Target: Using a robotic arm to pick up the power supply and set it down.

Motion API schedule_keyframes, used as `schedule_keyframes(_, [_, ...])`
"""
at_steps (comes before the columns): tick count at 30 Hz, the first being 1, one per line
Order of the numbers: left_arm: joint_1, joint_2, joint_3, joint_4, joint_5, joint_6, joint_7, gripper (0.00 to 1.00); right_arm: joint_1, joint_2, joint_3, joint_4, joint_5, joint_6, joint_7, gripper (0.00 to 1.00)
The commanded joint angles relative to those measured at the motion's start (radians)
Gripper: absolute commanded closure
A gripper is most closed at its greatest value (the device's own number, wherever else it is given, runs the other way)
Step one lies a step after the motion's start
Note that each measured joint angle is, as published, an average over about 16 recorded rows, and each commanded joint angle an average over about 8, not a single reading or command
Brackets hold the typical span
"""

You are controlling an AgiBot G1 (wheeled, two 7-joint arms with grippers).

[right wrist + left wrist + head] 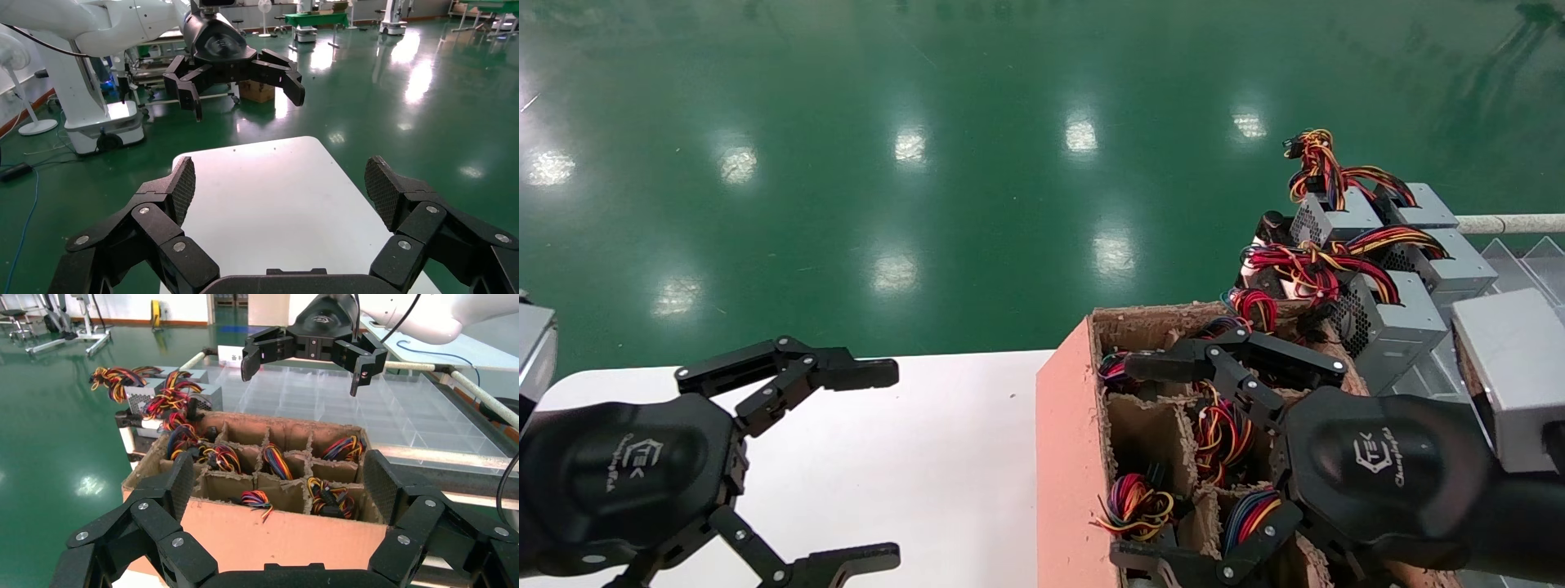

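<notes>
Power supply (1377,314), grey perforated metal box trailing red wires, lies beyond the divided cardboard box (1068,457) (untouched), so my right gripper (1164,457) hovers there with jaws wide, left gripper (846,465) likewise over white table (944,457).

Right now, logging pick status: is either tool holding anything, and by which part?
Nothing is held. The left tool is open over the white table; the right tool is open above the cardboard box.
</notes>
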Motion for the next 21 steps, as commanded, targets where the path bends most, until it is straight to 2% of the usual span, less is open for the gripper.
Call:
schedule_keyframes(1, [0.000,0.000,0.000,0.000,0.000,0.000,0.000,0.00,0.000,0.000,0.000,0.000,0.000,0.000,0.000,0.00])
schedule_keyframes(21, [0.000,0.000,0.000,0.000,0.000,0.000,0.000,0.00,0.000,0.000,0.000,0.000,0.000,0.000,0.000,0.00])
